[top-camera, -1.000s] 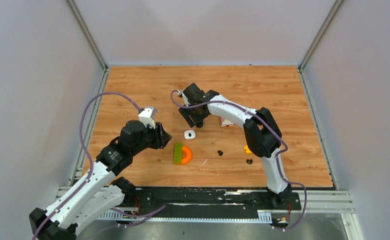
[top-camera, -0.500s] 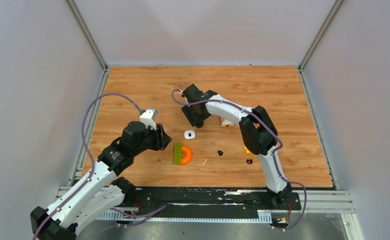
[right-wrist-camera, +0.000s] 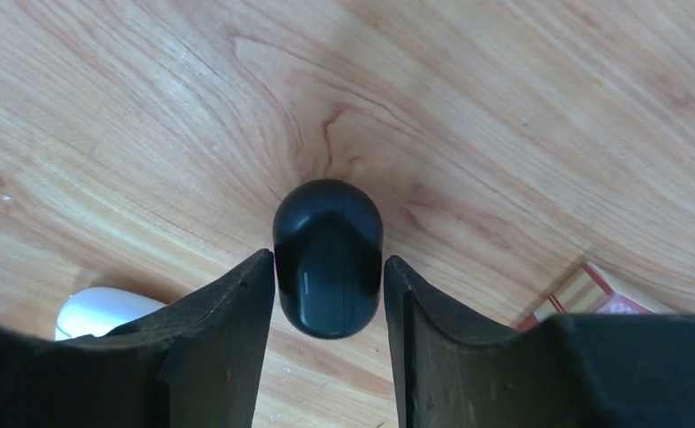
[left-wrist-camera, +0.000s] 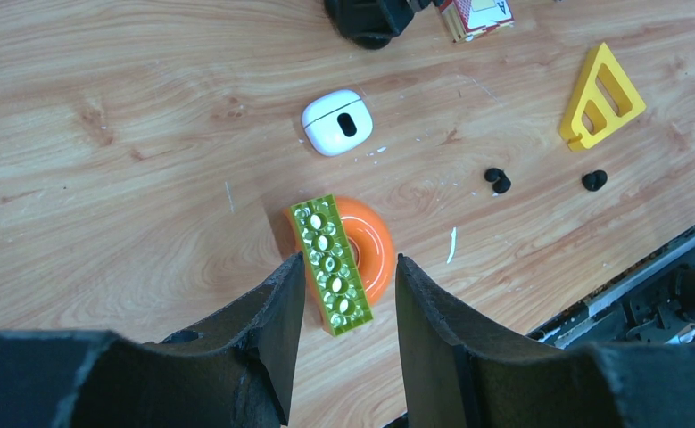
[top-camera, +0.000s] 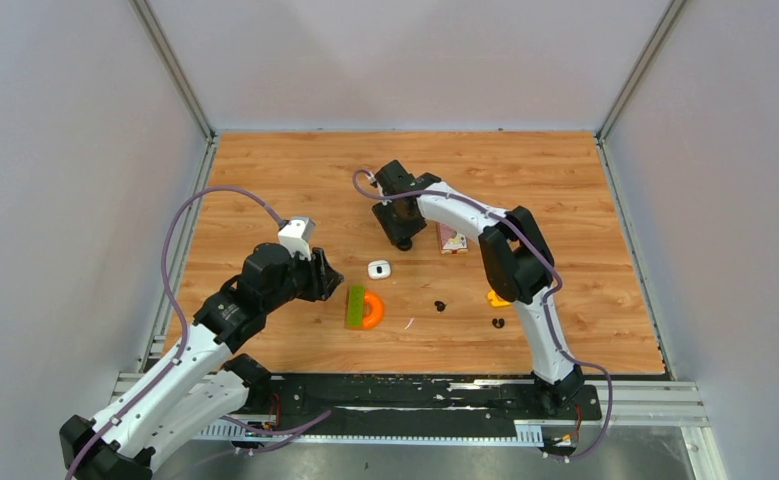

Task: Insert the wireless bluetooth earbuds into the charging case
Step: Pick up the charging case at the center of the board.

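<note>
A black charging case lies on the wood between my right gripper's fingers, which press against both its sides; in the top view this gripper is at mid table. A white charging case with a dark oval on top lies just in front of it. Two black earbuds lie apart on the table, also seen from above. No white earbuds show. My left gripper is open and empty, hovering to the left of the green brick.
The green brick leans on an orange ring. A yellow triangle, a red-and-white card box and a thin white sliver lie nearby. Grey walls enclose the table on three sides.
My right gripper has shifted a little to the right and turned at the wrist. The left arm has barely moved.
</note>
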Robot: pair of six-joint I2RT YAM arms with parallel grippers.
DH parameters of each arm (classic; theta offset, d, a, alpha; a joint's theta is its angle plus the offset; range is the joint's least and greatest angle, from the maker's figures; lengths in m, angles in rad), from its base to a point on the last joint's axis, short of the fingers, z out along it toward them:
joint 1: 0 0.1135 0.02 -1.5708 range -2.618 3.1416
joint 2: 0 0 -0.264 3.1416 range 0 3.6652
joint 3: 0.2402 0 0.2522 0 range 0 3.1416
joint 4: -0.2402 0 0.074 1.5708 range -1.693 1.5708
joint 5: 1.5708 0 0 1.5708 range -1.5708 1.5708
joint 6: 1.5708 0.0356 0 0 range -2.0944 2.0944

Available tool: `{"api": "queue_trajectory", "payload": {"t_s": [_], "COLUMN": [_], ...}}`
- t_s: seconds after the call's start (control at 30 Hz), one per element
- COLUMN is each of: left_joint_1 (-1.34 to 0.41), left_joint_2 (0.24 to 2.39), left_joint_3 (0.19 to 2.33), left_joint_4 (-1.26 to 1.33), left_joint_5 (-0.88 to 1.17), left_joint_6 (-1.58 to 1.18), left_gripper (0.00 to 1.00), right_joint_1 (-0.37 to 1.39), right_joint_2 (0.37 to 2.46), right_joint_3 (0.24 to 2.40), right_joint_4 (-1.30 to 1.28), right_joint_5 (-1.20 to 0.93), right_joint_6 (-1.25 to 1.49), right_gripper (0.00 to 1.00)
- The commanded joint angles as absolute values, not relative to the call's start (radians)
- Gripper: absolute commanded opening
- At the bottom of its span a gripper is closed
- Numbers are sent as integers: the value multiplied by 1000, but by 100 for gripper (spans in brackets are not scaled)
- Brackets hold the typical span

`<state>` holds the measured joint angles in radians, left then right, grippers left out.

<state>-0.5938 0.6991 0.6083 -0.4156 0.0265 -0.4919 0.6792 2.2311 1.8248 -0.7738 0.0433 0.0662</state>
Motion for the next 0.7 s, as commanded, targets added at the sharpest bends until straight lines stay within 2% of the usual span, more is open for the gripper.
{"api": "queue_trajectory", "payload": {"t_s": [0.0,0.27,0.47,0.67], "left_joint_1": [-590,-591,-591,-590], "left_joint_2": [690,689,711,798], "left_joint_3": [615,613,610,647], "left_joint_4": [-390,-385,-347,-278], "left_joint_5": [43,46,45,16], "left_joint_6": [-491,-489,-445,-414], "left_gripper": [49,49,49,51], "right_joint_1": [679,673,672,668], "right_joint_2": [2266,2286,2194,1949], "right_joint_3": [1864,1869,1796,1634], "right_joint_4": [-787,-801,-787,-740], "right_joint_5": [-11,-26,-34,-133], "right_joint_6": [36,6,-54,-144], "right_gripper": [50,50,36,28]}}
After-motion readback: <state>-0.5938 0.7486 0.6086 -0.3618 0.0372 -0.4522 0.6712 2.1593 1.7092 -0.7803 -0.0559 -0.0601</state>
